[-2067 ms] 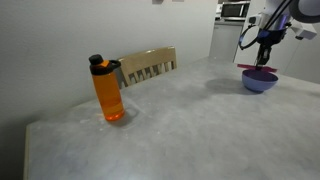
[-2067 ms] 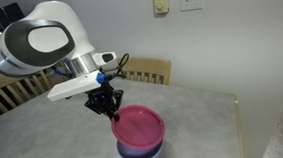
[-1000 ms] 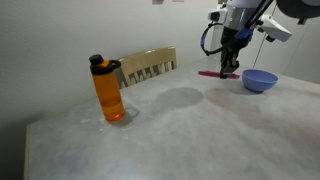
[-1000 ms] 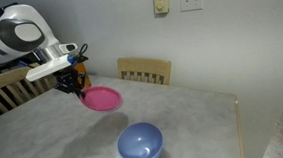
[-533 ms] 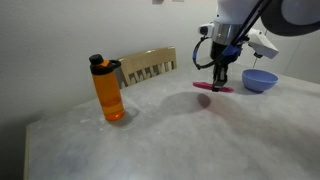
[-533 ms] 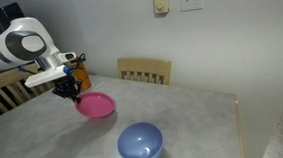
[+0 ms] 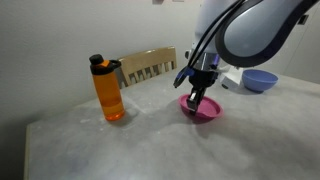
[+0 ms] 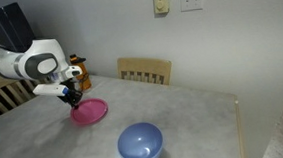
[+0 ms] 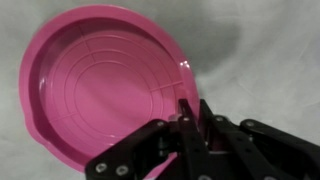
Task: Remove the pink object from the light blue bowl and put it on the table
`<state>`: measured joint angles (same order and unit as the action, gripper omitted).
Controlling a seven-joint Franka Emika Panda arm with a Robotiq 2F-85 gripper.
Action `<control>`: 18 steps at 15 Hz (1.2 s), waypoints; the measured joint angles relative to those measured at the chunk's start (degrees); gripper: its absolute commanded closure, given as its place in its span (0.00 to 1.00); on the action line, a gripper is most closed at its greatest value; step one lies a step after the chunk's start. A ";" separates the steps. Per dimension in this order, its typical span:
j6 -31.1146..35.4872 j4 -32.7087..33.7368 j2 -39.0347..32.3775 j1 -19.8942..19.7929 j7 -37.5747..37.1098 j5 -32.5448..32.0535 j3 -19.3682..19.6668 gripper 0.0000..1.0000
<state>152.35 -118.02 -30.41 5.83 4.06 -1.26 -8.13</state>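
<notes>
Now the gripper, clamped on the rim of the pink object, holds it low at the table, well left of the light blue bowl and right of an orange bottle.

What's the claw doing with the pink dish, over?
Claw shut on rim of shallow round pink plastic dish. Dish out of light blue plastic bowl, down by grey tabletop. Nothing blocking.

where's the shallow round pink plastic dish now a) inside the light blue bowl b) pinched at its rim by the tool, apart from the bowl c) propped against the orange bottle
b: the wrist view shows the tool pinching the rim of the pink dish, and the light blue plastic bowl sits empty apart from it.
</notes>
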 measured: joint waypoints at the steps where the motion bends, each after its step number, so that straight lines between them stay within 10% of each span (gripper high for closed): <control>1: 0.85 0.94 -1.45 -0.01 -0.50 1.39 -0.23 0.97; 4: 2.47 3.37 -4.66 -0.04 -1.46 4.15 -0.60 0.97; 14: 2.78 5.95 -5.78 0.21 -3.35 4.60 -0.60 0.14; 18: 1.29 5.49 -3.67 1.86 -5.15 4.17 -0.11 0.00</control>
<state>153.64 -112.53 -34.08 7.70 -1.09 2.91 -8.24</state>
